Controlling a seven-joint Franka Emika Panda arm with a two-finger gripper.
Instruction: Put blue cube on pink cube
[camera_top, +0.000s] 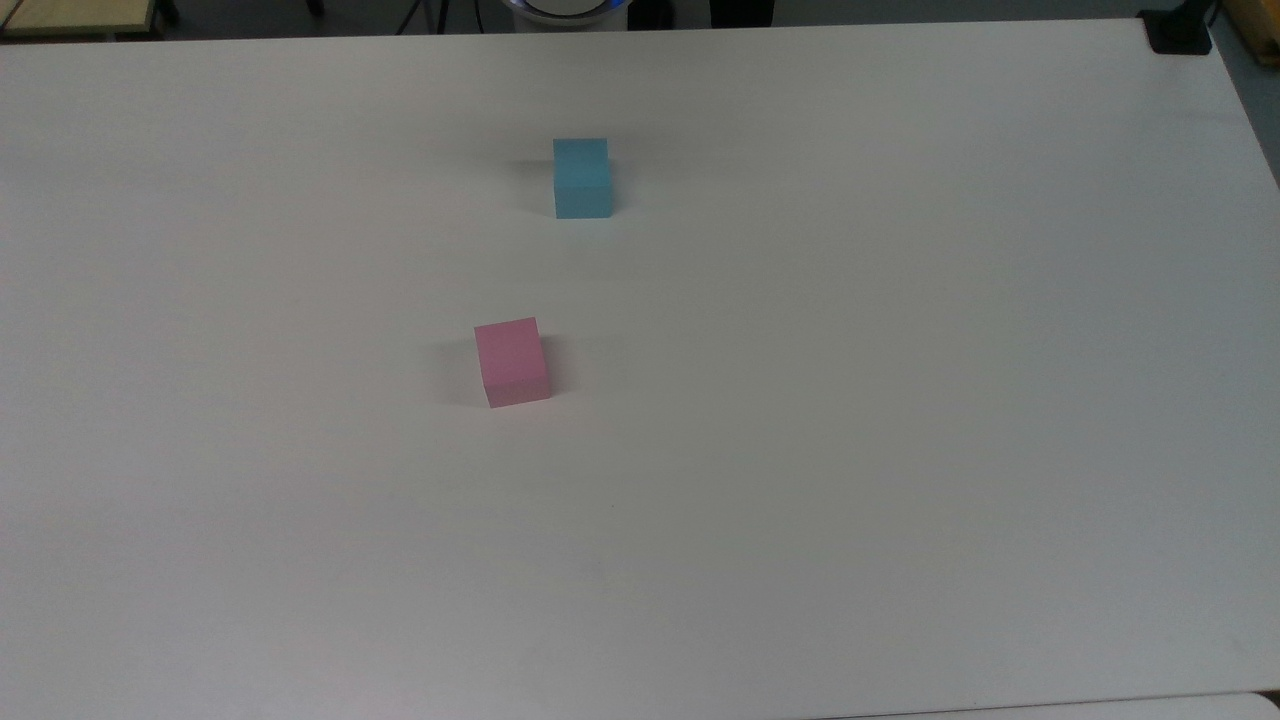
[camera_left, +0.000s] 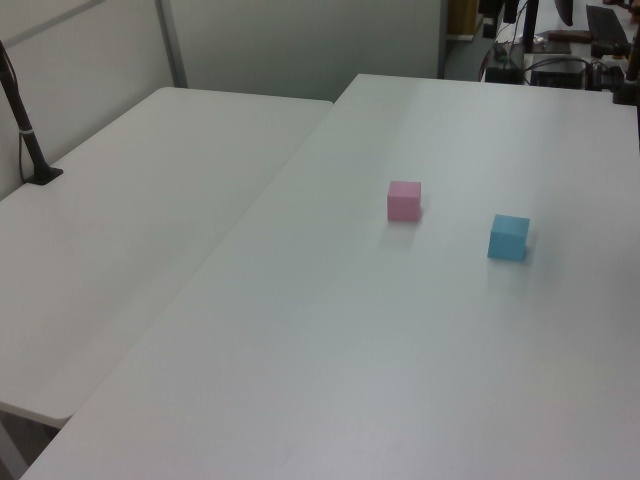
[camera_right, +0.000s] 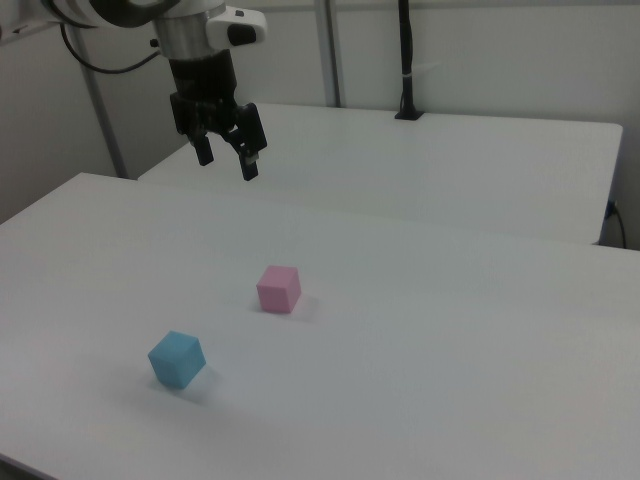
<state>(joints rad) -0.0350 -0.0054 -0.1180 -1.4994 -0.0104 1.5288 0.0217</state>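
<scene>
The sky-blue cube (camera_top: 581, 178) (camera_left: 508, 238) (camera_right: 177, 359) rests on the white table, apart from the pastel pink cube (camera_top: 512, 362) (camera_left: 404, 200) (camera_right: 278, 289), which also sits on the table. In the right view my gripper (camera_right: 225, 160) hangs high in the air above the table, higher in the picture than both cubes. It is open, its two black fingers spread and pointing down with nothing between them.
The cubes lie on a large white table (camera_top: 850, 400). A second white table (camera_left: 130, 200) (camera_right: 450, 170) adjoins it. A black pole (camera_left: 25, 130) (camera_right: 407, 60) stands clamped on that second table. A black mount (camera_top: 1178, 30) sits at the top view's upper right corner.
</scene>
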